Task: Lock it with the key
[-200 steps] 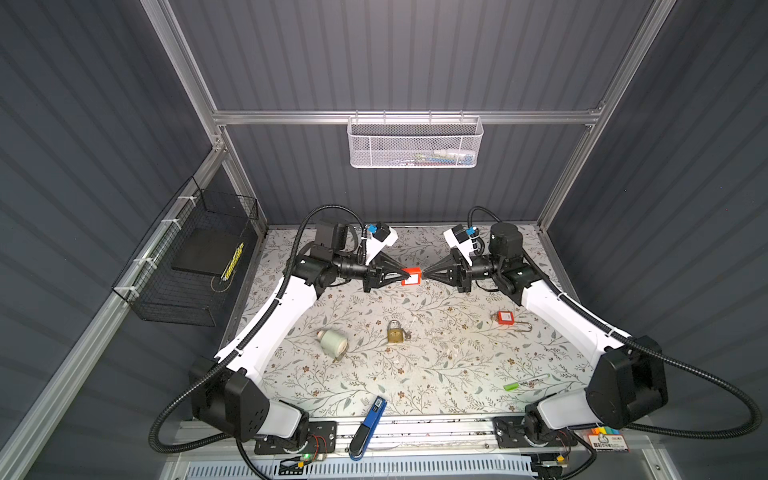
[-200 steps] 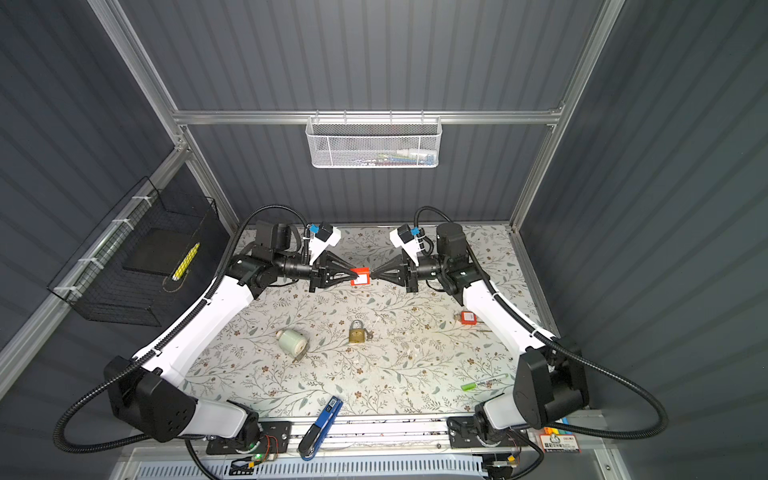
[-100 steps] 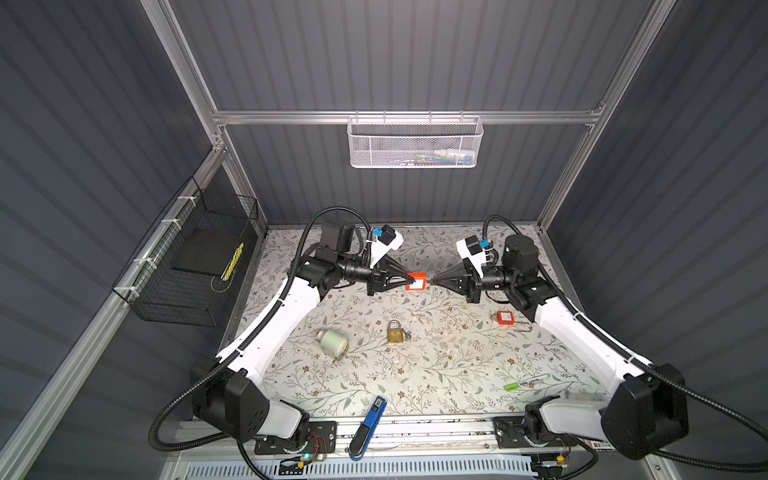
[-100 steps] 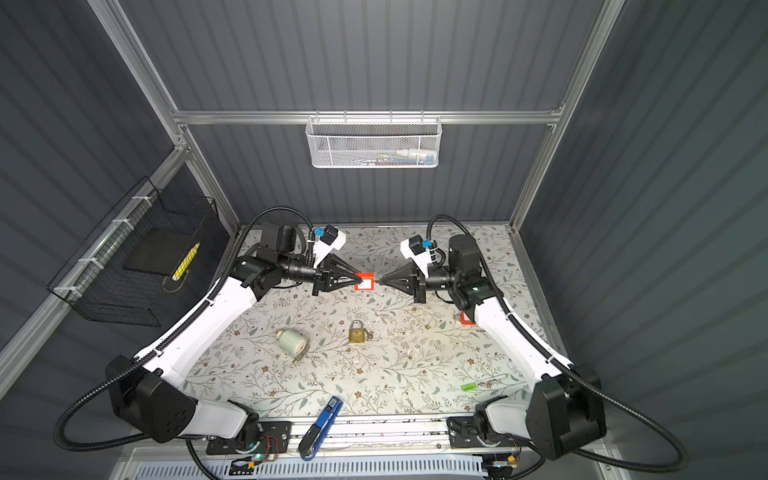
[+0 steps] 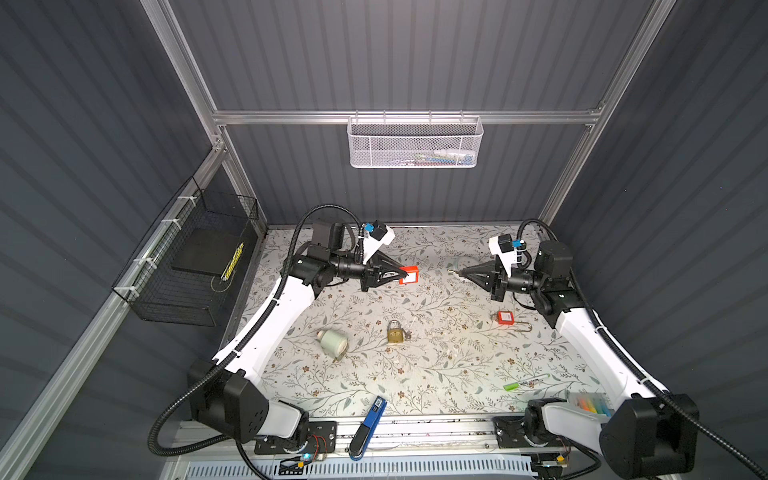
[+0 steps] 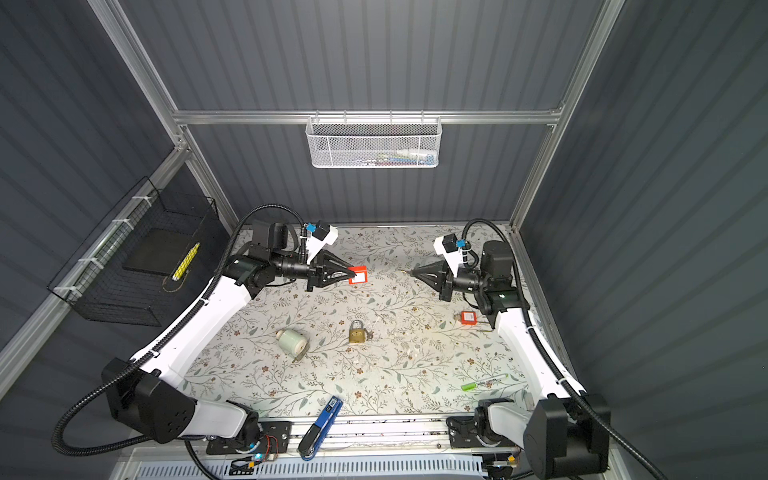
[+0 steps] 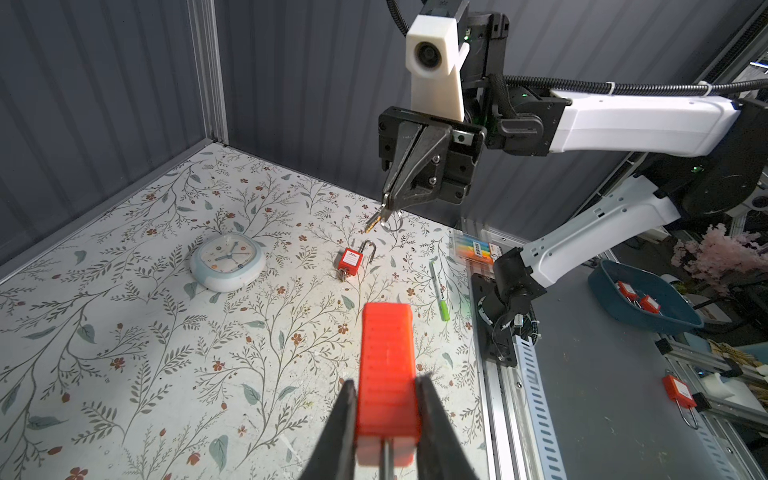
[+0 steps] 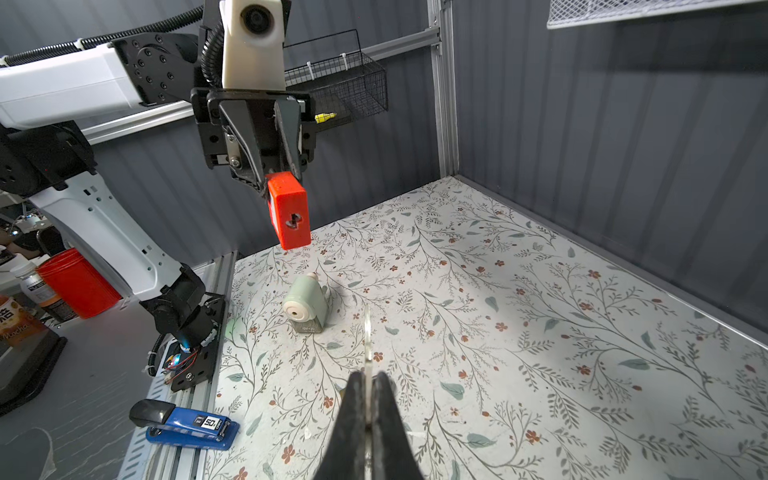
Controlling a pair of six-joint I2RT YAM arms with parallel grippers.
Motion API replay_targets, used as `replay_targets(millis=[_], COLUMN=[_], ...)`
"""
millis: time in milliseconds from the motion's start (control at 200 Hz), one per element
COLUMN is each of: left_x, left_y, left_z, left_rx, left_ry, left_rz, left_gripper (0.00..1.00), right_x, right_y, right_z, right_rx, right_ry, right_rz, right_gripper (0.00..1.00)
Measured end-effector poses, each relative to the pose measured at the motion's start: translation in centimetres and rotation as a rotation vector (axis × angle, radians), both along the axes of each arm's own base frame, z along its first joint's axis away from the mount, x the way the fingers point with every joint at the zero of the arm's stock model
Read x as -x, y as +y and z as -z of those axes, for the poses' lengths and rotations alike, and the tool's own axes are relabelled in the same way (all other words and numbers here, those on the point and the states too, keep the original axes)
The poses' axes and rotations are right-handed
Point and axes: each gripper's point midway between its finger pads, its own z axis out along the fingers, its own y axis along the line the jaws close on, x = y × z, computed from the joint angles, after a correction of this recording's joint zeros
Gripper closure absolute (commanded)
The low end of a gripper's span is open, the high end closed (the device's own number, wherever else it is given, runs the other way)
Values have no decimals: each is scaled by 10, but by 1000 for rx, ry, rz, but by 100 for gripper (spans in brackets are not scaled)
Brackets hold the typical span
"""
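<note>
My left gripper is shut on a red padlock, held up over the back of the table. The left wrist view shows the padlock clamped between both fingers. In the right wrist view its keyhole end faces my right gripper. My right gripper is shut on a small metal key, whose blade sticks out past the fingertips toward the padlock. A clear gap separates key and padlock in both top views.
On the floral table lie a brass padlock, a second red padlock, a pale green clock, a green marker and a blue stapler. A white mesh basket hangs on the back wall, a black wire basket at left.
A second ago the key tip was at the padlock. My right gripper has since drawn back to the right with the key, opening a gap. The left gripper still holds the padlock.
</note>
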Motion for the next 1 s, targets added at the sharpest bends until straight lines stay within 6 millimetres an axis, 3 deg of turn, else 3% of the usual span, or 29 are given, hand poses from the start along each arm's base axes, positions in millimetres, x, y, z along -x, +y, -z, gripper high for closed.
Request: replay_targets(millis=[160,295,425,550,680,855,1000], left_x=[-1,-4,-7,0,12,26,28], left_y=[-1,-11,-27,-31,-36,-46,-49], left_z=[4,28,74,131,174,213,229], left_rx=[-18,-127,-279,-459,-608,-722,-744], left_ry=[-3,18,67,137,170,196,215], left_rz=[-8,-1,34,59,106,173,200], left_gripper=[100,100,100,100,100,100,100], right_x=[-3,-4,-6,-8,-10,-14,-12], right_y=[-1,-5,-11,-17,-23,-27,-29], right_z=[6,24,39,38,38,44,43], right_rx=[-1,6,22,49,72,93,98], right_ry=[12,45,73,49,39,57,55], right_rz=[23,81,148,214,261,299,312], right_gripper=[100,100,100,100,100,100,100])
